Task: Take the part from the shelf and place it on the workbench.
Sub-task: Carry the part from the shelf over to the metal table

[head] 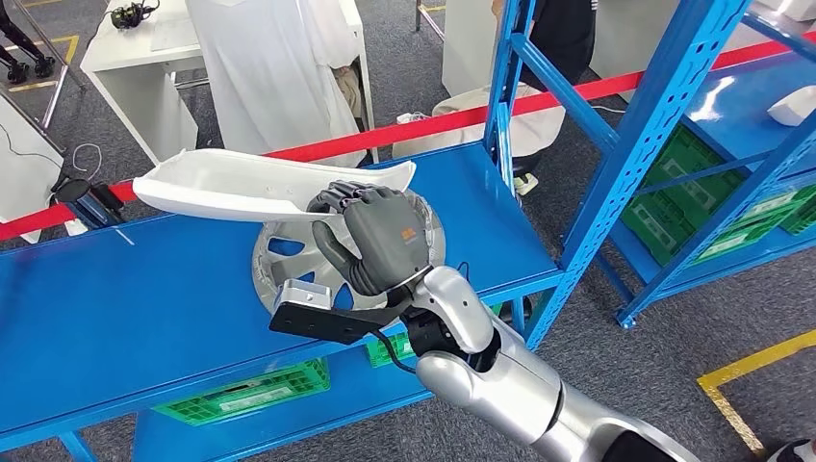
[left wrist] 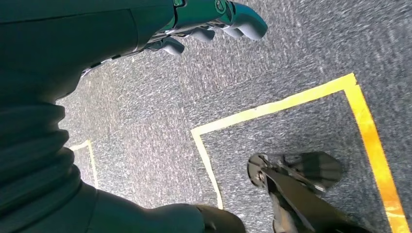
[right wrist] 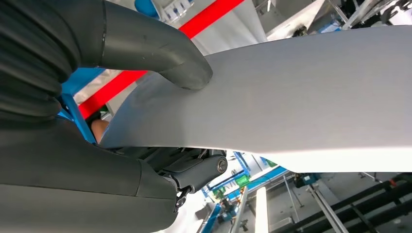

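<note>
A long white curved part (head: pixel 241 188) hangs just above the blue shelf board (head: pixel 125 298), reaching from the left to the shelf's middle. My right hand (head: pixel 380 241) grips its right end, fingers curled over the edge. In the right wrist view the thumb (right wrist: pixel 160 53) presses on the white part (right wrist: pixel 301 97). Beneath the hand a round grey spoked part (head: pixel 289 260) lies on the shelf. My left hand (left wrist: pixel 209 19) hangs over the carpet and holds nothing, its fingers apart.
A blue upright (head: pixel 505 87) stands just right of the hand. Red barrier tape (head: pixel 433 123) runs behind the shelf. Green crates (head: pixel 245 390) sit on the lower level. A second blue rack (head: pixel 674 115) is at right. A person in black sits behind.
</note>
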`<state>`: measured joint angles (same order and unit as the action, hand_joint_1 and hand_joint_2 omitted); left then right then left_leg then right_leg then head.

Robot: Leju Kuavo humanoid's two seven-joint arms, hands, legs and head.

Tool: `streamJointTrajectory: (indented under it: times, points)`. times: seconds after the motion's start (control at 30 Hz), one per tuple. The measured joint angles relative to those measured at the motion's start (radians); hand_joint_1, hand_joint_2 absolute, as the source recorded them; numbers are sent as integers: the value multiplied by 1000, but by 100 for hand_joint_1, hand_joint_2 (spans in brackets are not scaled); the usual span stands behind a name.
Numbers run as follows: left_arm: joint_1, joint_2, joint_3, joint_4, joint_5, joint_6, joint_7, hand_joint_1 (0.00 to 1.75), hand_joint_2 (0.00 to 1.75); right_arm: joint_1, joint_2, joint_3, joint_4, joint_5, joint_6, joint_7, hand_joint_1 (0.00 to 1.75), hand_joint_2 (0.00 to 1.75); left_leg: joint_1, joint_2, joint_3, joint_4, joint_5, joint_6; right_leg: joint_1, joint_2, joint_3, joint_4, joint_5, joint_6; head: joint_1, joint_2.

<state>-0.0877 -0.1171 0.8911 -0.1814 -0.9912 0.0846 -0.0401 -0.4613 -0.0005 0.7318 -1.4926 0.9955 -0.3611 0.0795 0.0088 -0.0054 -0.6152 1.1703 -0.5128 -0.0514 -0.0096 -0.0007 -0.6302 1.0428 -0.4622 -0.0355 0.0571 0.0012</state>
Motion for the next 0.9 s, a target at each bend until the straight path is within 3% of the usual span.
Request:
streamJointTrajectory:
  times: [0.07,0.1,0.17,0.2,0.27,0.33,0.37,0.4,0.43,0.5,0.57,0.6,0.67,0.7,0.73,0.77,0.83,0.87,0.9]
  points:
    - [-1,2,0,0,-5,-9,1,0,175,9,-1,-5,-13,2,-3,7,175,175,-5,-2,93,-125,-10,11,1,0,-6,-1,14,11,2,0]
    - [-2,2,0,0,-10,-11,3,0,175,15,-2,-8,-19,5,-4,9,175,175,-8,-3,111,-153,-17,17,1,-1,-6,-2,21,17,1,0]
    - [-1,2,0,0,-16,-14,5,0,175,29,-6,-16,-29,13,-8,13,175,175,-9,-1,104,-163,-5,33,0,0,-8,-6,33,30,-1,0]
    - [-1,1,0,0,-18,-13,6,0,175,36,-9,-22,-34,16,-11,15,175,175,-7,1,96,-166,4,42,0,1,-15,1,22,35,-2,0]
    - [0,1,1,0,-17,-8,3,0,175,49,-18,-34,-40,20,-18,15,175,175,-4,7,73,-170,28,58,-1,3,-41,64,-50,43,1,0]
    - [0,2,1,-1,-15,-1,-3,0,175,59,-26,-45,-42,23,-24,12,175,175,-6,9,43,-169,51,64,-1,3,-74,186,-144,47,3,0]
    - [0,2,2,-1,-14,2,-7,0,175,66,-29,-50,-43,24,-27,11,175,175,-8,9,26,-167,63,65,0,3,-82,240,-163,48,4,0]
    - [1,1,3,-1,-13,5,-13,0,175,72,-33,-54,-43,25,-31,10,175,175,-9,10,9,-164,74,66,0,3,-78,271,-160,47,4,0]
    - [1,1,4,-1,-12,6,-19,0,175,78,-37,-56,-43,25,-35,10,175,175,-10,10,-9,-160,84,65,2,3,-57,268,-136,45,4,0]
    - [1,0,5,-1,-12,7,-34,0,175,90,-42,-61,-48,29,-46,10,175,175,-10,10,-39,-149,103,61,5,3,35,165,-91,37,4,0]
    - [1,0,6,-1,-14,7,-44,0,175,107,-44,-72,-64,39,-58,12,175,175,-12,9,-55,-139,118,52,10,2,130,28,-103,29,4,0]
    - [1,0,6,-1,-15,6,-48,0,175,117,-46,-78,-74,46,-63,14,175,175,-11,8,-57,-138,127,46,13,3,153,-12,-115,26,5,0]
    - [3,0,6,-1,-16,6,-53,0,175,139,-51,-89,-93,58,-71,17,175,175,-10,7,-57,-145,144,33,14,2,151,-27,-107,17,8,0]
    - [4,0,6,-1,-17,6,-54,0,175,149,-54,-93,-100,63,-73,18,175,175,-8,6,-60,-144,138,27,12,1,144,-29,-96,10,8,0]
    - [6,-1,6,-1,-19,5,-53,0,175,160,-57,-98,-109,67,-76,20,175,175,-7,5,-67,-128,112,20,10,0,133,-32,-83,3,6,0]
    - [8,-1,6,-1,-21,3,-53,0,175,171,-60,-102,-118,69,-78,21,175,175,-6,5,-79,-93,67,14,7,-1,120,-33,-69,-2,4,0]
    - [10,-2,6,0,-26,-1,-51,0,175,193,-69,-110,-135,73,-85,23,175,175,-2,5,-107,28,-41,2,6,-1,89,-33,-44,-6,0,0]
    - [11,-2,6,0,-27,-2,-49,0,175,204,-74,-113,-141,74,-87,25,175,175,0,5,-115,90,-68,-2,6,-2,73,-32,-31,-5,0,0]
    - [12,-2,6,0,-27,-3,-49,0,175,214,-78,-117,-147,77,-88,28,175,175,1,5,-113,133,-69,-4,6,-3,57,-30,-18,-3,0,0]
